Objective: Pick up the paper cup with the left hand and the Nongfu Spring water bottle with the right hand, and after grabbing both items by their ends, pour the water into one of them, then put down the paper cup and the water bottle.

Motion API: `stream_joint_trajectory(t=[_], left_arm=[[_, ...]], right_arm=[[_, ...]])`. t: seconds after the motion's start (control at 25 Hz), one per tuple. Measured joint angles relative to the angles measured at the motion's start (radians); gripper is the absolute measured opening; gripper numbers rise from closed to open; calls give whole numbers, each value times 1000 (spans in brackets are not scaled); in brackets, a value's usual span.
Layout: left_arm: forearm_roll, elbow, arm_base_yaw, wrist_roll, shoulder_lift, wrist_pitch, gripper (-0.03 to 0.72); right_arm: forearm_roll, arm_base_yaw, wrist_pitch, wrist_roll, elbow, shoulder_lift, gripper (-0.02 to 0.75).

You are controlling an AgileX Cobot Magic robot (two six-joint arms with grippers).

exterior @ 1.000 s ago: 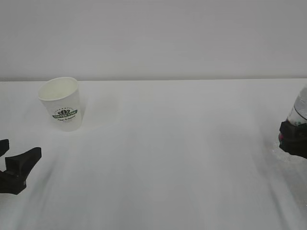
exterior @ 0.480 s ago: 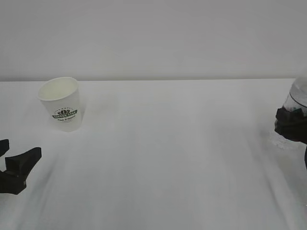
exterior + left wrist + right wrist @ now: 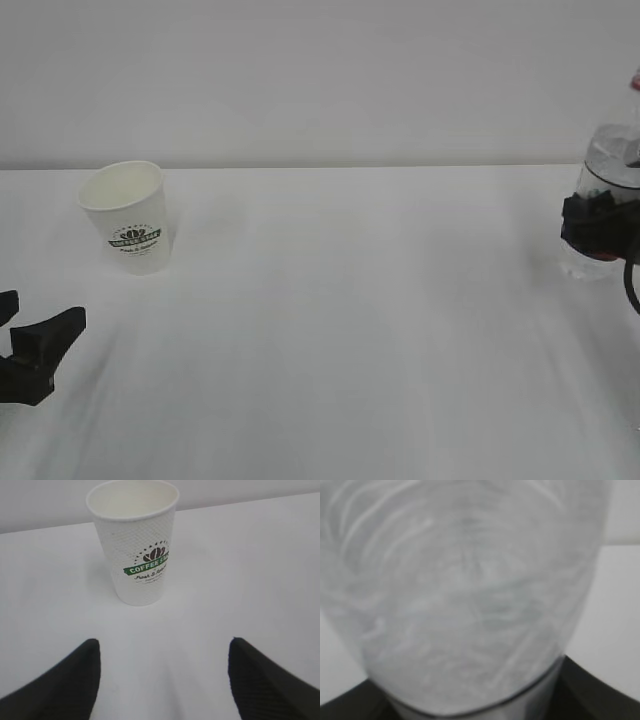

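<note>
The white paper cup point(image 3: 128, 215) with a green and dark logo stands upright on the table at the left, its white inside visible; it also appears in the left wrist view point(image 3: 135, 545). My left gripper point(image 3: 45, 308) hovers in front of it, open and holding nothing, its fingertips point(image 3: 90, 655) well short of the cup. At the right edge my right gripper point(image 3: 598, 222) is shut on the lower body of the clear Nongfu Spring water bottle point(image 3: 608, 160). The bottle point(image 3: 465, 590) fills the right wrist view, with dark fingers point(image 3: 605, 695) at the bottom corners. Its top is cut off by the frame edge.
The white table point(image 3: 350, 330) stretches between the two grippers, backed by a plain pale wall point(image 3: 320, 80). Nothing else stands on it in these views.
My right gripper has carried the bottle up and to the left, further into the exterior view. The left gripper and the cup have stayed put.
</note>
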Motion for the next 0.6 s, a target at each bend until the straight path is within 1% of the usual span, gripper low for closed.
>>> stream_joint_trajectory(t=[0.36,0.6], left_arm=[[-3,0,0,0,0,0,578],[-4,0,0,0,0,0,578]], right_arm=[[-25,0,20,4,-13,-77,451],[-26,0,31,7,41,-126,451]])
